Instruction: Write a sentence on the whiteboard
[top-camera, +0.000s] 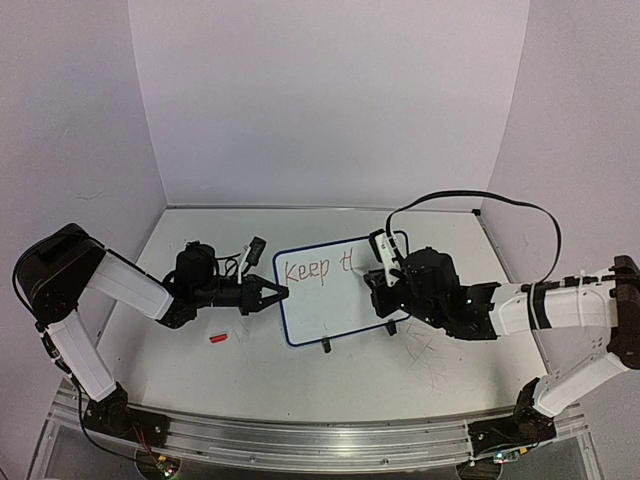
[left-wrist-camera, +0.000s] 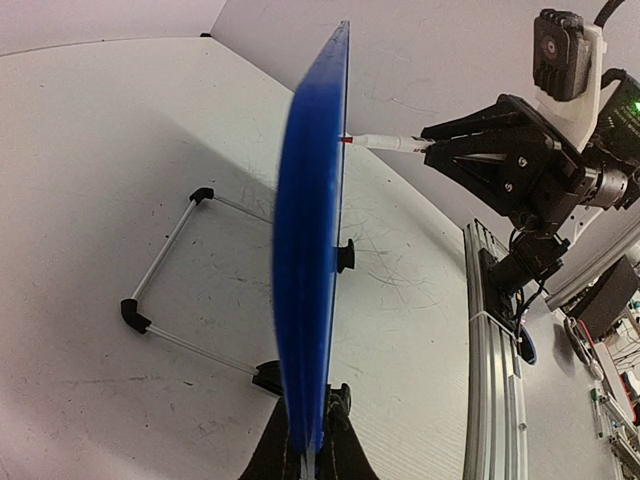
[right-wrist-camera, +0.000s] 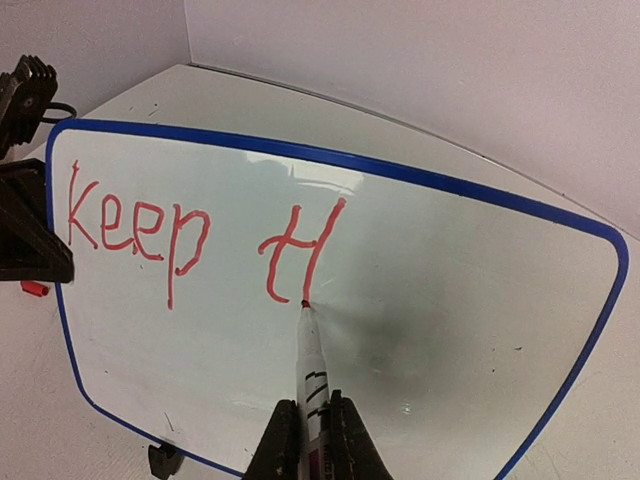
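The whiteboard (top-camera: 325, 300) with a blue rim stands tilted on black clip feet in mid-table. Its face shows in the right wrist view (right-wrist-camera: 420, 300), and its edge shows in the left wrist view (left-wrist-camera: 310, 250). The sentence (right-wrist-camera: 190, 235) reads "Keep t" plus one more stroke, in red. My right gripper (right-wrist-camera: 312, 435) is shut on a white marker (right-wrist-camera: 310, 355) whose red tip touches the bottom of the last stroke. My left gripper (left-wrist-camera: 305, 450) is shut on the board's left edge and also shows in the top view (top-camera: 272, 295).
A small red cap (top-camera: 218, 339) lies on the table left of the board. The board's wire stand (left-wrist-camera: 165, 285) rests behind it. Grey scratches mark the tabletop (top-camera: 430, 360). Walls close the back and sides; a metal rail (top-camera: 300, 445) runs along the near edge.
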